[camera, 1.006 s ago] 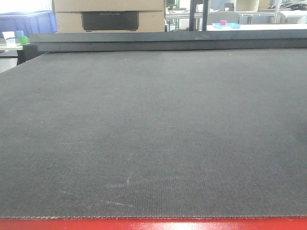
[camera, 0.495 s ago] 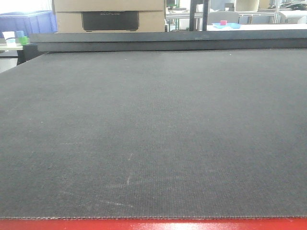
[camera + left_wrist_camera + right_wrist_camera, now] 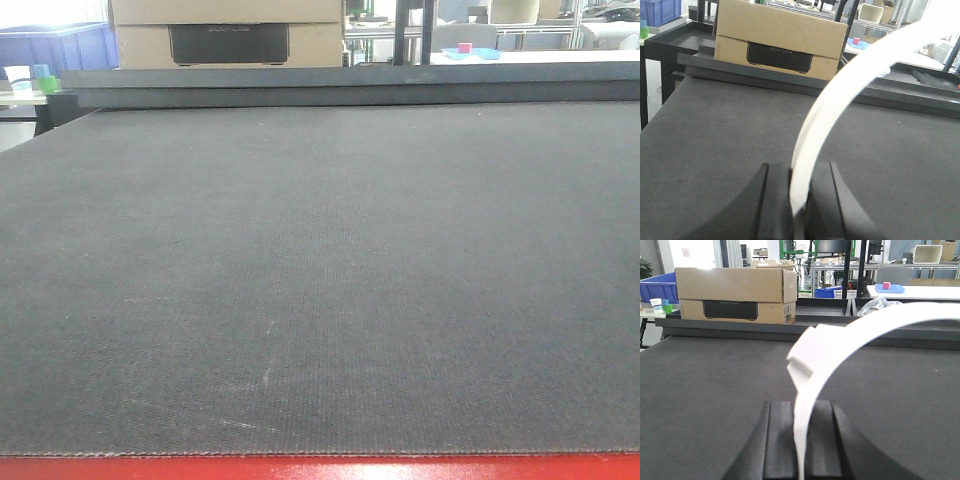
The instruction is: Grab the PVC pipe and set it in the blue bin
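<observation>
No pipe lies on the dark mat point(image 3: 320, 280) in the front view, and neither gripper shows there. In the left wrist view my left gripper point(image 3: 799, 172) is shut on a white curved piece point(image 3: 840, 85) that arcs up and to the right. In the right wrist view my right gripper point(image 3: 802, 410) is shut on a similar white curved piece point(image 3: 860, 330) with a notched end. I cannot tell whether these pieces are PVC pipe. A blue bin point(image 3: 60, 45) stands beyond the table's far left corner; it also shows in the left wrist view point(image 3: 660, 10) and the right wrist view point(image 3: 657, 287).
A cardboard box point(image 3: 230, 35) stands behind the raised far edge of the table point(image 3: 350, 85). A blue tray with a pink cube point(image 3: 472, 52) sits on a white table at the back right. A red strip point(image 3: 320, 468) marks the near edge.
</observation>
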Motion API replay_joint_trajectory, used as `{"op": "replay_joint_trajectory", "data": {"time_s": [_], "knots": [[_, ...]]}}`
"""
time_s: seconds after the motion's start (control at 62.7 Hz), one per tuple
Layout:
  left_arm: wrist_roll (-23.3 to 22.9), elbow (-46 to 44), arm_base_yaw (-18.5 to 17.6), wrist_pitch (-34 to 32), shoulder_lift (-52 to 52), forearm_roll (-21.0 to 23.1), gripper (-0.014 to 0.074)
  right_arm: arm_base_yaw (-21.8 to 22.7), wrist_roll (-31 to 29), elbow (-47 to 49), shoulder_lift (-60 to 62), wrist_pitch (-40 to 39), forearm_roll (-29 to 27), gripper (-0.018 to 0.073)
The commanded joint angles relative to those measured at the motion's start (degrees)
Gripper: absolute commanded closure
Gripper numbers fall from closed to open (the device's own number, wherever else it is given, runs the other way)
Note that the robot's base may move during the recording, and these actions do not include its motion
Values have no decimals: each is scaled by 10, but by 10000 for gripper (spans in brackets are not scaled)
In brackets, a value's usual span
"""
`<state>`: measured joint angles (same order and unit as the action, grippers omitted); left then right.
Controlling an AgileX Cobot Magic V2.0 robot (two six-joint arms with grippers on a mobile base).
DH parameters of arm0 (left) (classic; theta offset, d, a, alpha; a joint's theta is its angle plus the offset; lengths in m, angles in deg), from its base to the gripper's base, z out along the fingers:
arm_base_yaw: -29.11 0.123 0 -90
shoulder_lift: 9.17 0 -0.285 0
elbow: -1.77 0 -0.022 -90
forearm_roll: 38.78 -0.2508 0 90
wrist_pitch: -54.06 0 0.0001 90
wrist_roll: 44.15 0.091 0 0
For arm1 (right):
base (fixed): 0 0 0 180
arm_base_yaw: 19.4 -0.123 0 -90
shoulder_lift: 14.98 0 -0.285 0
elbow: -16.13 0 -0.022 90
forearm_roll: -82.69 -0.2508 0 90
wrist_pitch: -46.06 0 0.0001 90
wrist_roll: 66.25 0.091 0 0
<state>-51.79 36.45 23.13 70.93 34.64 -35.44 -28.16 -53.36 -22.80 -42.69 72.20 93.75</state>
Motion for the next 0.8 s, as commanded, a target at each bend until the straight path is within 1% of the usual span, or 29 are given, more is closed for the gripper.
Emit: {"op": "replay_joint_trajectory", "data": {"time_s": [0.0,0.782], "knots": [[0,1,1,-16,-3,-1,707,1,-6,0,2,-13,7,721],[0,1,1,-16,-3,-1,707,1,-6,0,2,-13,7,721]]}}
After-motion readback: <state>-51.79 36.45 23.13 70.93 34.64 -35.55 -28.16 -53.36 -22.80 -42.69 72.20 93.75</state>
